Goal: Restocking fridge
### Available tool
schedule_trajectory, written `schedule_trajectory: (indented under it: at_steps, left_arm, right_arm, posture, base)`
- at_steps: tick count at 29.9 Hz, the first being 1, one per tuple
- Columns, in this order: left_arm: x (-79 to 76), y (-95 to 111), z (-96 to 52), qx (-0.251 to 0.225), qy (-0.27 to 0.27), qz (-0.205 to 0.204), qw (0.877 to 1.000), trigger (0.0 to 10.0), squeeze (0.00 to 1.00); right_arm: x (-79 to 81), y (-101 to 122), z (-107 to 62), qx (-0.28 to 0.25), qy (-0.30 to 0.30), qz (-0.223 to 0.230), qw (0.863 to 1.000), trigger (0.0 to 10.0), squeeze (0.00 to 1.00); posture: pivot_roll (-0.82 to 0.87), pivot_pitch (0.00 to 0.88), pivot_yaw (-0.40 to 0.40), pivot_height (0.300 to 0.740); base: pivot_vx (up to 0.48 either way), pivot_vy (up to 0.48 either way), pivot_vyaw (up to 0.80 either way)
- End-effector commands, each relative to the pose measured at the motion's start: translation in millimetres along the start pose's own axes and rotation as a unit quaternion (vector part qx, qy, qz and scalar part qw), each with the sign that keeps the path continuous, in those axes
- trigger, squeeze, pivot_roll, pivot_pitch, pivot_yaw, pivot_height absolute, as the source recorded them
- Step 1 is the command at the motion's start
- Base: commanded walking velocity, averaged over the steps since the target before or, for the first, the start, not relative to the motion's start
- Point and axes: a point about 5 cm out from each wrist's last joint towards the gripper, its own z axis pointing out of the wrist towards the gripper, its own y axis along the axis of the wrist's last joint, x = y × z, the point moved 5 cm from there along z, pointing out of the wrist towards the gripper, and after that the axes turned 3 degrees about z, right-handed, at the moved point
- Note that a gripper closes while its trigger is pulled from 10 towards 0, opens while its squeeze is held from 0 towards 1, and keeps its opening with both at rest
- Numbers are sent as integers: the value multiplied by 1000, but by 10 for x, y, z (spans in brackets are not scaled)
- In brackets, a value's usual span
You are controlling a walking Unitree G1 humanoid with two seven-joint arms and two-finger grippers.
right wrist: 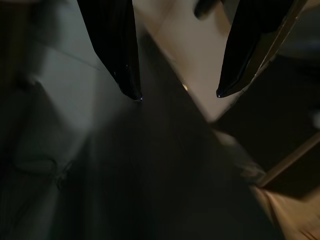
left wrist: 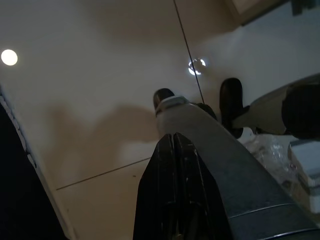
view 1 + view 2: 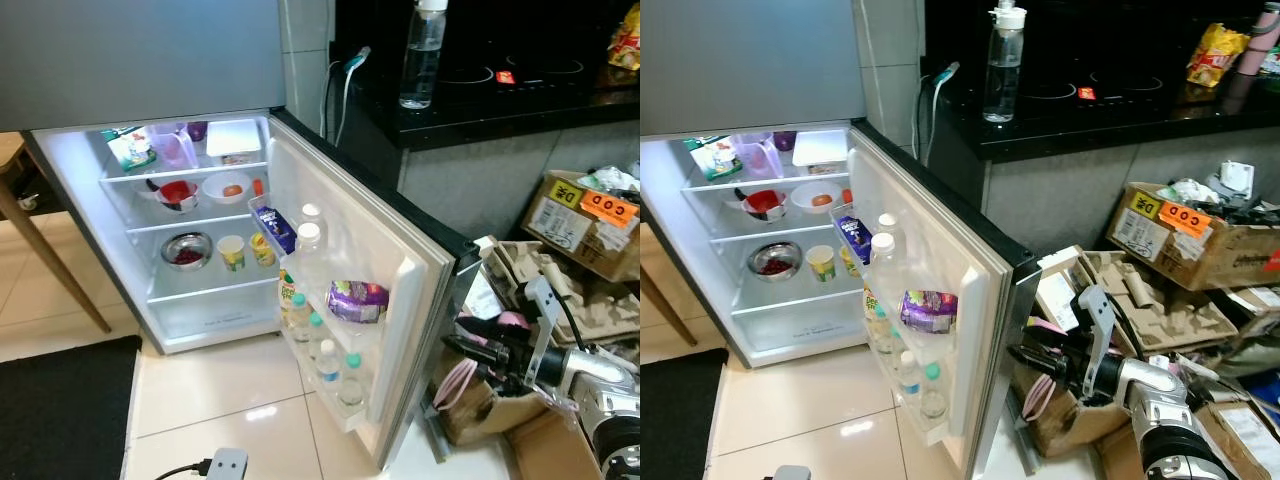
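Right gripper (image 1: 177,95), its 2 black fingers spread and empty, is held low just beside the outer edge of the open fridge door (image 3: 400,300), whose racks are stocked with bottles (image 3: 328,362).

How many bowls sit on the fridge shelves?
3: a red bowl and a white bowl on the middle shelf, and a steel bowl on the shelf below. Others may be hidden.

White-lined fridge (image 3: 200,320) with grey outer door (image 3: 1018,300); red bowl (image 3: 176,192); white bowl (image 3: 226,187); purple packet (image 3: 357,300) in door rack; black bench (image 3: 480,110); cream tiled floor (image 3: 220,400); black mat (image 3: 60,410); brown cardboard box (image 3: 1200,240) with orange label (image 3: 1185,215); black fingers (image 1: 117,50).
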Motion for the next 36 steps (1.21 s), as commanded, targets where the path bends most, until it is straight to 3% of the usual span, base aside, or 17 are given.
schedule_trajectory:
  at_steps: [1,2,3,4,9,13,17,18,19,27,30,31,32,33,34,35,36]
  left_arm:
    - [-41,-166,-18,26,-5,-1,1000,10000,0]
    - [-42,-165,-18,27,-6,0,1000,10000,0]
    - [-42,-165,-18,27,-6,0,1000,10000,0]
    - [-43,-165,-18,27,-6,1,1000,10000,0]
    - [-45,-161,-17,27,-7,3,1000,10000,0]
    - [-44,-161,-17,27,-7,3,1000,10000,0]
    - [-47,-163,-17,27,-8,4,1000,10000,0]
    - [-47,-162,-17,27,-8,5,1000,10000,0]
    - [-46,-161,-17,27,-8,5,1000,10000,0]
    - [-37,-154,-17,27,-7,7,1000,10000,0]
    - [-38,-156,-17,27,-8,8,1000,10000,0]
    - [-38,-158,-18,28,-8,8,1000,10000,0]
    - [-38,-161,-18,28,-8,9,1000,10000,0]
    - [-38,-163,-19,29,-9,9,1000,10000,0]
    - [-38,-163,-19,29,-9,9,1000,10000,0]
    - [-39,-165,-19,29,-9,9,1000,10000,0]
    - [-42,-167,-19,29,-9,9,1000,10000,0]
  right_arm:
    - [-44,-46,-14,20,-17,-8,1000,10000,0]
    - [-206,-114,-83,51,-82,-22,995,10000,0]
    - [-206,-114,-83,51,-82,-22,995,10000,0]
    - [-331,-157,-138,73,-135,-28,988,10000,0]
    - [-465,-191,-140,102,-213,-51,970,10000,0]
    - [-416,-142,-33,80,-210,-43,973,10000,0]
    - [-203,-101,167,52,-140,-37,988,10000,0]
    - [-148,-82,217,43,-123,-35,991,4235,0]
    - [-95,-55,269,31,-108,-34,993,0,0]
    - [155,36,486,-12,-45,-13,999,0,0]
    - [350,54,582,-25,12,-4,1000,0,0]
    - [579,83,629,-37,85,8,996,0,0]
    - [887,122,611,-46,183,20,982,6078,0]
    - [1122,153,572,-53,254,30,965,6078,0]
    - [1122,153,572,-53,254,30,965,6078,0]
    - [1360,226,527,-66,319,44,944,10000,0]
    - [1536,345,485,-89,366,61,925,10000,0]
  posture:
    - [-103,0,-12,740]
    - [-103,0,-12,740]
    - [-103,0,-12,740]
    - [-103,0,-12,740]
    - [-103,0,-11,740]
    - [-102,0,-13,740]
    - [-103,0,-11,740]
    - [-103,0,-11,740]
    - [-104,0,-10,740]
    - [-104,0,-9,740]
    - [-104,0,-9,740]
    - [-108,0,-5,740]
    - [-108,0,-5,740]
    - [-110,0,-4,740]
    - [-110,0,-4,740]
    - [-110,0,-4,740]
    - [-110,0,-4,740]
  base:
    - [0,0,0]
    - [0,0,0]
    - [0,0,0]
    - [0,0,0]
    - [0,0,0]
    - [0,0,0]
    - [0,0,0]
    - [0,0,0]
    - [0,0,0]
    - [0,0,0]
    - [0,0,0]
    - [0,0,0]
    - [0,0,0]
    - [0,0,0]
    - [0,0,0]
    - [0,0,0]
    - [0,0,0]
